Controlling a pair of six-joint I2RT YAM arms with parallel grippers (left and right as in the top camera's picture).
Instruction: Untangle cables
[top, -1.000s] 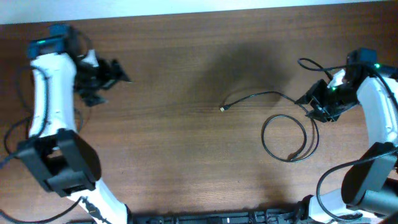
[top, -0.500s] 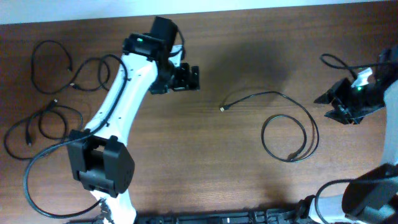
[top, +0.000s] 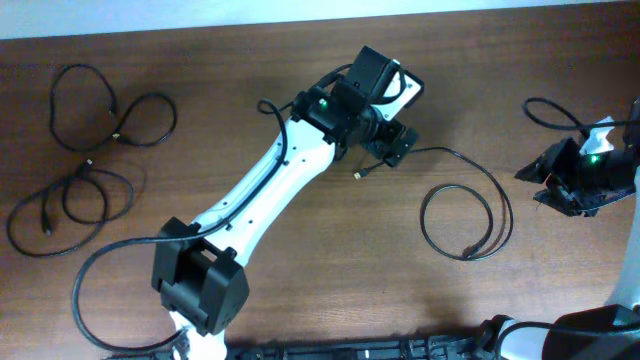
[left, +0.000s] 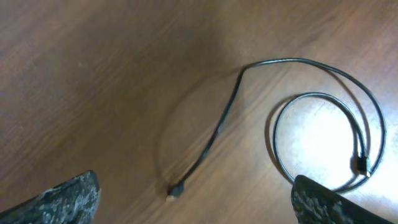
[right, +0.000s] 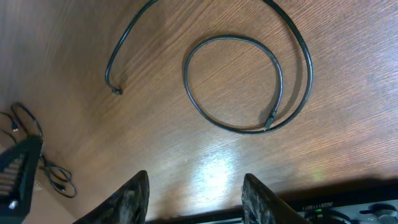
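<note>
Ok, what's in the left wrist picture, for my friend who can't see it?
A thin black cable lies on a wooden table, coiled in a loop at the right, one end trailing to a plug at bottom centre. The left arm's open jaws frame the bottom corners.

Cannot tell from overhead how the jaws of the left claw stand: dark on dark. Same with the right claw, its arm cropped at the right edge. Hides a short stretch of the looped cable under the left claw. Cannot read any plug type: too small. Cannot sort which strand crosses over which among the cables at far left of the desk. Shows only fingertips in both wrist views, cropped at the bottom edge.
</note>
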